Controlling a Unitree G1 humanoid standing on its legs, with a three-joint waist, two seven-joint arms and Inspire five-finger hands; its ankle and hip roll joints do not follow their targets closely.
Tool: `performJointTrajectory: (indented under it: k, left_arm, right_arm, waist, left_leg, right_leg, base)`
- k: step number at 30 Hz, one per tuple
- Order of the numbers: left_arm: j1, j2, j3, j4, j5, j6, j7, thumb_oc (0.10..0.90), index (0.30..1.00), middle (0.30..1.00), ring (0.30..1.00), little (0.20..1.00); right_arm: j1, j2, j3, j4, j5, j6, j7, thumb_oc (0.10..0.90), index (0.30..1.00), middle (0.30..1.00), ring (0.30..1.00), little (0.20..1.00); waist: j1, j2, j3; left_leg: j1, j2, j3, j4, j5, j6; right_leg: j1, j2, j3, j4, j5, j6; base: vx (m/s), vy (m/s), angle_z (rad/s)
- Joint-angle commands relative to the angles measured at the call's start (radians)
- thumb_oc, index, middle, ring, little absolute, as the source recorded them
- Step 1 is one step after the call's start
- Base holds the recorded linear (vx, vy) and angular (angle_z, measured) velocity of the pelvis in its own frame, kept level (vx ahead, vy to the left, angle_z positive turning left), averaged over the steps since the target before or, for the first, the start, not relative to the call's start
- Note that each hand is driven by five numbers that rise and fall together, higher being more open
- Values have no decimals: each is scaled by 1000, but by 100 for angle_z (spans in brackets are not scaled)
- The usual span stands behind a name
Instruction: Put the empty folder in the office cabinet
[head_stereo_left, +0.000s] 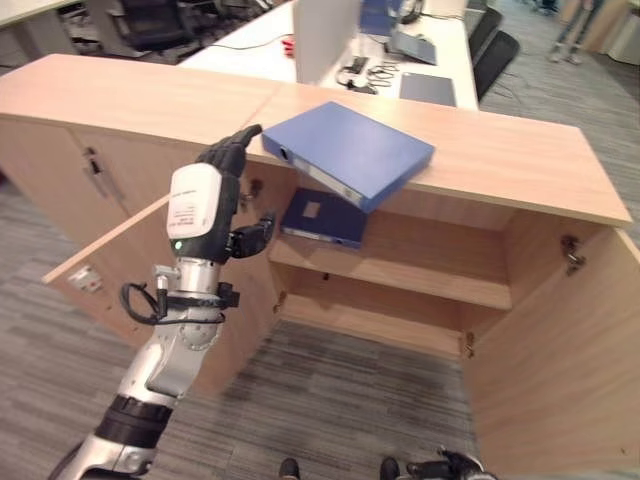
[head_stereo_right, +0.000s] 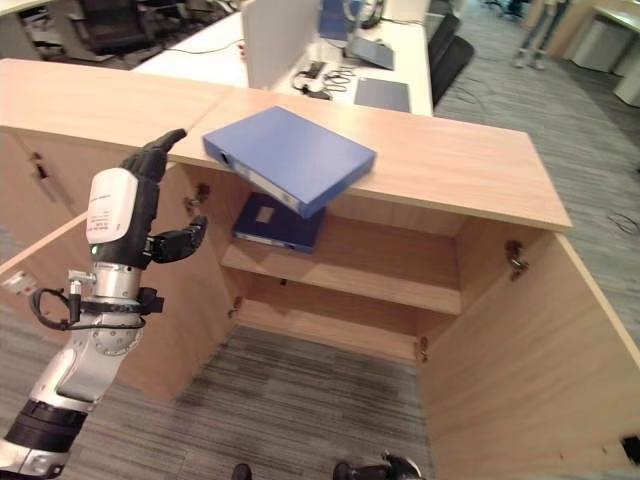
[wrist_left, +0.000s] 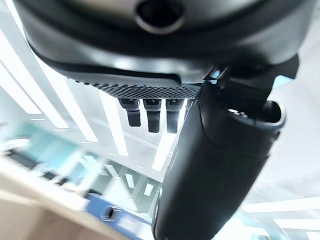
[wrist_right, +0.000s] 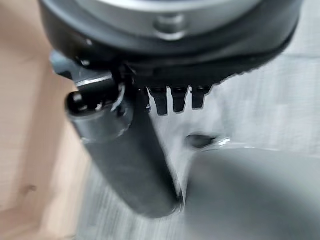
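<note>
A blue folder (head_stereo_left: 350, 150) lies tilted on the wooden cabinet top (head_stereo_left: 480, 150), with its front corner hanging over the open compartment. My left hand (head_stereo_left: 200, 210) is raised just left of the folder's near end. Its fingers (head_stereo_left: 235, 150) are straight and reach toward the cabinet's top edge, holding nothing. In the left wrist view the folder (wrist_left: 115, 215) shows past the thumb (wrist_left: 215, 165). A second blue folder (head_stereo_left: 322, 217) lies flat on the shelf (head_stereo_left: 430, 270) inside. My right hand (wrist_right: 125, 150) hangs low over the carpet, open, holding nothing.
Both cabinet doors stand open: the left door (head_stereo_left: 110, 250) beside my left arm, the right door (head_stereo_left: 560, 350) at the right. Behind the cabinet is a white desk (head_stereo_left: 440, 40) with a partition, a laptop and cables. Grey carpet (head_stereo_left: 330, 400) lies in front.
</note>
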Motion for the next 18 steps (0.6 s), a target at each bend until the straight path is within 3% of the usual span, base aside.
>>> performJointTrajectory:
  k: [1,6,18]
  left_arm:
    - [-306,23,-60,33,102,-8,38,800,900,900,900,900]
    - [-327,5,-118,44,130,6,58,800,900,900,900,900]
    - [-240,13,-40,46,118,29,69,800,900,900,900,900]
  right_arm:
    - [-92,-57,-6,121,6,19,-9,800,900,900,900,900]
    - [-150,25,3,175,30,24,-48,800,900,900,900,900]
    - [-119,-9,-42,195,11,29,-63,800,900,900,900,900]
  waist:
    - [0,13,18]
    - [10,29,6]
    - [7,31,7]
  left_leg:
    - [22,1,-47,-4,-130,8]
    - [38,0,-50,-4,-145,7]
    - [57,33,-53,-4,-134,-20]
  right_leg:
    - [34,11,-54,20,-110,35]
    - [56,11,-63,11,-123,37]
    - [80,43,-67,9,-143,16]
  base:
    - [-20,-17,-16]
    - [39,-4,-10]
    - [13,-62,2]
